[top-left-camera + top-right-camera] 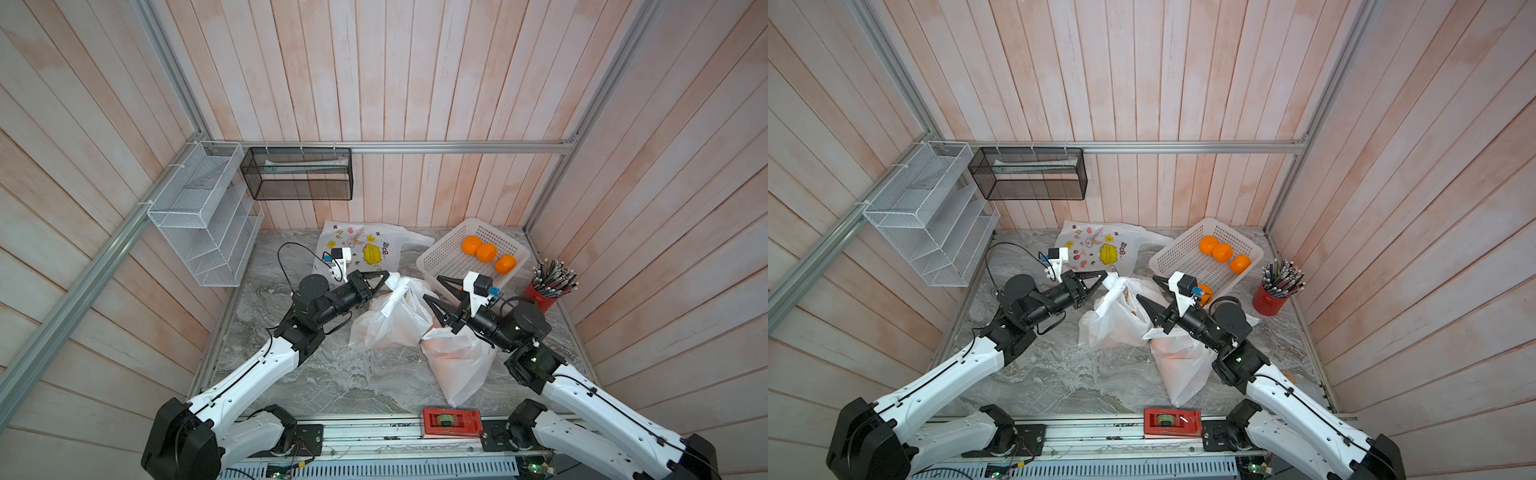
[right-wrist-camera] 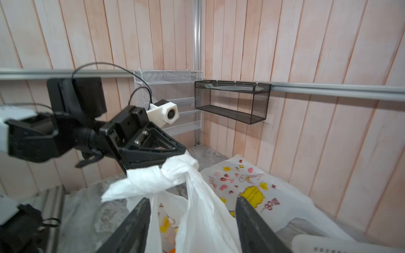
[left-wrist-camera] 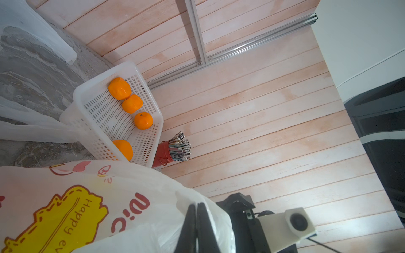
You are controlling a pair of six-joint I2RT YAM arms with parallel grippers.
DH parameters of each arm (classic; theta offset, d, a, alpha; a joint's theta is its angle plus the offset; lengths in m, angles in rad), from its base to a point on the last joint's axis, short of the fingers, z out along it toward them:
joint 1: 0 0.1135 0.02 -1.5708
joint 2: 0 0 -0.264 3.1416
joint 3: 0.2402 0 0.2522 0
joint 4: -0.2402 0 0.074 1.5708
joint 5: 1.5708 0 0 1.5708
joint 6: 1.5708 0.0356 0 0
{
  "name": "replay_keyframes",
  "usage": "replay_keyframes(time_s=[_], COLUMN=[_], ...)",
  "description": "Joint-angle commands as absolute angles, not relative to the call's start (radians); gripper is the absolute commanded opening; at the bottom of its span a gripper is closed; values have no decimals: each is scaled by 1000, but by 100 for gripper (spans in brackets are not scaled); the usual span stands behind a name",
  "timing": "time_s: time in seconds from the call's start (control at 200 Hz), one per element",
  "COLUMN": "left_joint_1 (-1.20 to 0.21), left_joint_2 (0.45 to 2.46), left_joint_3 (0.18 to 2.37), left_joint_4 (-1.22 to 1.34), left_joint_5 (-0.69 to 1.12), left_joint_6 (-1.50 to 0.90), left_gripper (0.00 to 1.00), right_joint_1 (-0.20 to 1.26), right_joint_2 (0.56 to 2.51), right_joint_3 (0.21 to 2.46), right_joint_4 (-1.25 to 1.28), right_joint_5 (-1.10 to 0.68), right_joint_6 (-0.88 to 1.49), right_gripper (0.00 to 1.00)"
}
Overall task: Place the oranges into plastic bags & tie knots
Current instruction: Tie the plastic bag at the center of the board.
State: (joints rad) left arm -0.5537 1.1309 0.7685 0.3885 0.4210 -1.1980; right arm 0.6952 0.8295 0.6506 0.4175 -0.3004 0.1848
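Observation:
A white plastic bag holding oranges stands mid-table, its handles twisted into a knot. My left gripper is shut on a strap end at that knot; thin plastic is pinched between its closed jaws. My right gripper is open, its fingers standing wide to the right of the knot, short of the bag's neck, gripping nothing. Another filled bag lies below the right arm. A flat printed bag lies at the back. Three oranges sit in the white basket, a further one near its front.
A red cup of pencils stands right of the basket. A red tape dispenser sits on the front rail. A white mesh rack and a black mesh shelf hang on the walls.

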Motion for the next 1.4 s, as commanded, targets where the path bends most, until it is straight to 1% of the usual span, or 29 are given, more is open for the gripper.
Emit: replay_keyframes(time_s=[0.0, 0.05, 0.13, 0.22, 0.335, 0.575, 0.86, 1.025, 1.105, 1.17, 1.295, 1.395], left_joint_1=[-555, -554, -555, -555, -555, -555, -559, -569, -571, -575, -577, -577], left_joint_2=[1124, 1127, 1131, 1135, 1137, 1135, 1137, 1135, 1133, 1134, 1130, 1122], left_joint_3=[762, 760, 758, 756, 750, 729, 730, 730, 731, 730, 730, 728], left_joint_4=[389, 394, 397, 397, 402, 436, 448, 465, 466, 467, 460, 447], left_joint_5=[400, 399, 396, 394, 402, 390, 386, 379, 374, 369, 356, 328], left_joint_6=[-1171, -1168, -1161, -1158, -1157, -1128, -1094, -1074, -1064, -1051, -1031, -998], left_gripper=[0, 0, 0, 0, 0, 0, 0, 0, 0, 0, 0, 0], right_joint_1=[727, 761, 829, 888, 919, 948, 948, 948, 948, 948, 947, 947], right_joint_2=[841, 854, 864, 871, 903, 988, 1063, 1099, 1107, 1109, 1110, 1100], right_joint_3=[734, 760, 778, 764, 737, 759, 811, 827, 836, 839, 844, 846], right_joint_4=[229, 185, 155, 192, 268, 273, 249, 285, 278, 281, 258, 220], right_joint_5=[-389, -401, -370, -336, -324, -292, -243, -242, -235, -222, -195, -164], right_joint_6=[567, 640, 717, 800, 897, 931, 924, 931, 928, 927, 915, 898], right_gripper=[59, 58, 58, 58, 60, 66, 67, 66, 63, 58, 41, 25])
